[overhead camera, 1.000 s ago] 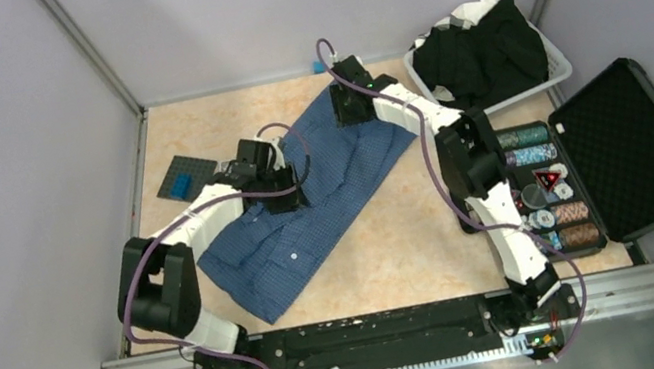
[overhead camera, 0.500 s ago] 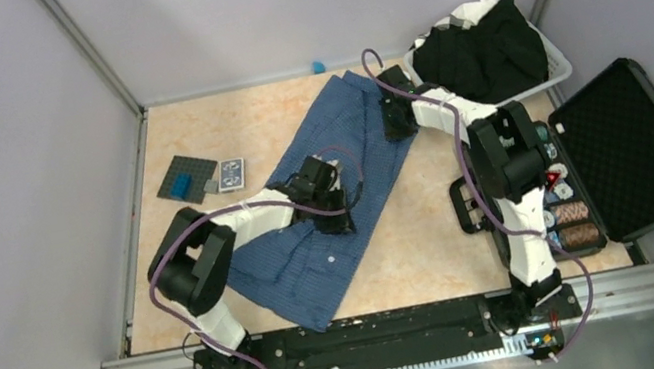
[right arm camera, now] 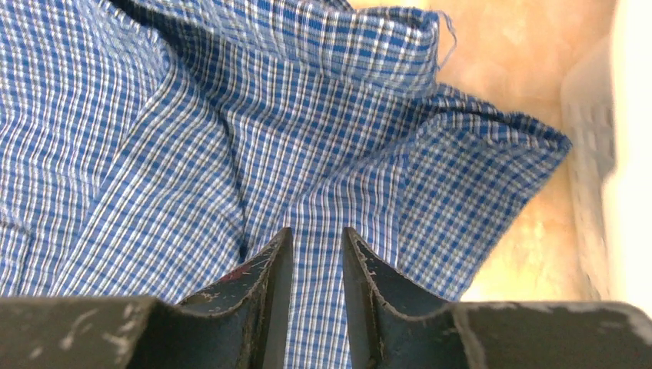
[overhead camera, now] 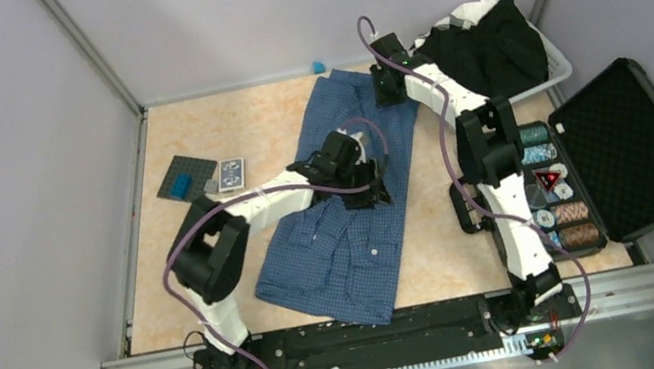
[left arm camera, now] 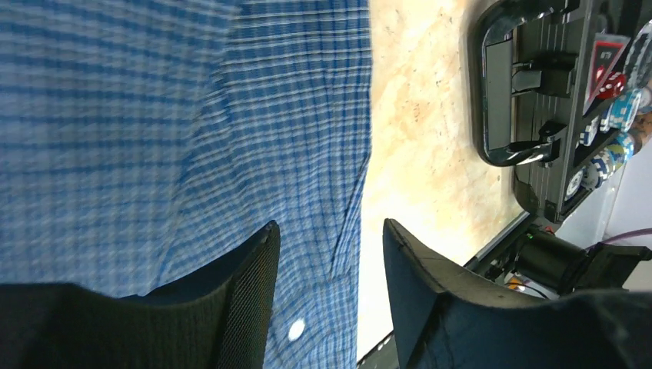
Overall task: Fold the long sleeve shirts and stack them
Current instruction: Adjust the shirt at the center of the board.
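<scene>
as left tool (left arm camera: 329, 227) hovers, blue shirt (left arm camera: 154, 115) beneath

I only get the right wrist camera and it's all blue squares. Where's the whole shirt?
Observer: The blue checked shirt lies lengthwise down the middle of the table. The right end effector is at its far end.
Operator: What's the other arm doing?
Observer: The left end effector is over the shirt's middle, its jaws apart.
Operator: Any more shirts?
Observer: Black clothes are heaped in a white basket at the far right.
</scene>
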